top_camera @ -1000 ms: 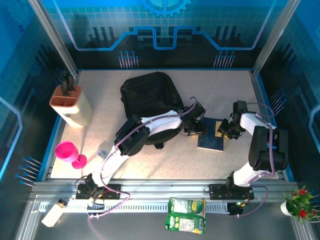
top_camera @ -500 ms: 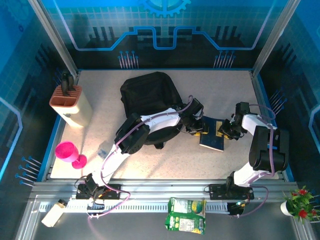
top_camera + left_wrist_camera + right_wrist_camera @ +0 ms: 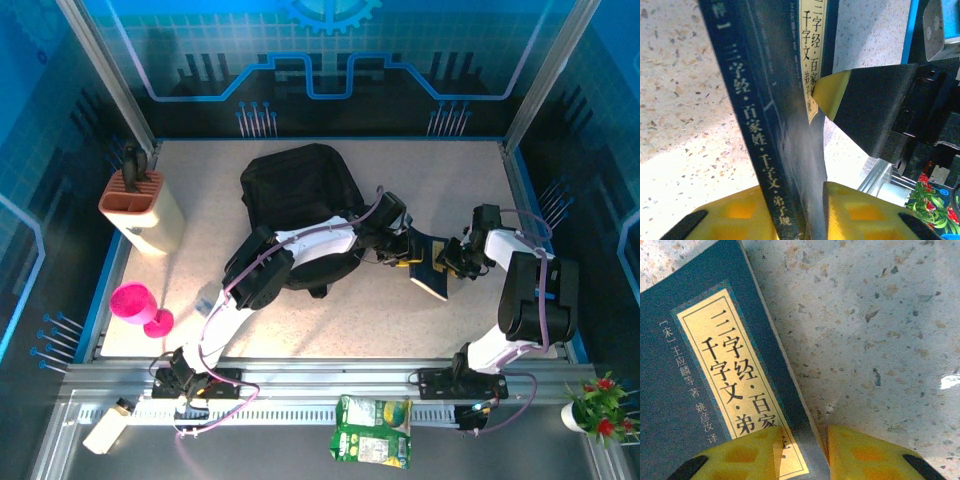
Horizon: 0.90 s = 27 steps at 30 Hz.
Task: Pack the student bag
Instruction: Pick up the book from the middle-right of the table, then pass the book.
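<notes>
Both left gripper [image 3: 800, 212], right gripper [image 3: 802, 452] pinch slim glossy navy book [image 3: 690, 390]

The book [image 3: 428, 270] is boxed in on two sides: my left claw [image 3: 800, 210] grips its left edge, my right claw [image 3: 805, 450] the opposite edge (the two nearly meet across the cover). Just left of the book the bag [image 3: 295, 190] blocks the way. Behind the book and in front of it the table [image 3: 450, 180] lies bare. The knife block [image 3: 140, 200] and pink goblet [image 3: 135, 303] stand well left of the book.
</notes>
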{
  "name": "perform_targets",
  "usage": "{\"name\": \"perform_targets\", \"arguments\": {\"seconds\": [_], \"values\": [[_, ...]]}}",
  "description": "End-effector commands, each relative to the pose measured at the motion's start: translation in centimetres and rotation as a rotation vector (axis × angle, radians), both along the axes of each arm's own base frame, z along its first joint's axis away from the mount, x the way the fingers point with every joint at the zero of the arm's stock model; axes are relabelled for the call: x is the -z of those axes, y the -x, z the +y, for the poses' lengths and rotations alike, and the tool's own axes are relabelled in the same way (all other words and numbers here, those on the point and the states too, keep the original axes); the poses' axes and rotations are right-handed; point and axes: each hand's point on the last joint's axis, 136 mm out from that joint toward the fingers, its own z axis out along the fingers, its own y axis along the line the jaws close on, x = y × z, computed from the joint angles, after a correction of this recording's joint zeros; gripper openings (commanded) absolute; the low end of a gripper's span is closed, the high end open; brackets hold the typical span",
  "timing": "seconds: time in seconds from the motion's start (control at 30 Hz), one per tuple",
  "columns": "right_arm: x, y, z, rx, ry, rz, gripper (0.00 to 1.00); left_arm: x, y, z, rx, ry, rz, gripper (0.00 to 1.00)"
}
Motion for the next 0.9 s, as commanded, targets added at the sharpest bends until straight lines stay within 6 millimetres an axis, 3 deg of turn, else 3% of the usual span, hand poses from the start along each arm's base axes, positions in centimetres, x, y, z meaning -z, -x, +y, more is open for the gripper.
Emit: {"name": "perform_targets", "arguments": {"seconds": [0.0, 0.2, 0.4, 0.57, 0.87], "values": [[1.0, 1.7, 0.4, 0.018, -0.029, 0.055, 0.31, -1.7, 0.9, -1.0, 0.048, 0.027, -0.009, 0.22], [-2.2, 0.6, 0.9, 0.042, -0.063, -0.056, 0.42, -5.9, -0.1, 0.6, 0.041, 0.034, -0.147, 0.08], [-8.7, -1.9, 2.7, 0.041, -0.181, -0.313, 0.63, -10.7, -1.6, 4.1, -0.026, 0.065, -0.271, 0.03], [-13.5, -3.6, 5.2, 0.025, -0.365, -0.495, 0.72, -13.9, -3.5, 8.8, -0.162, 0.115, -0.344, 0.03], [-16.8, -4.9, 10.5, -0.007, -0.563, -0.615, 0.84, -16.5, -6.7, 18.6, -0.504, 0.242, -0.384, 0.02]]}}
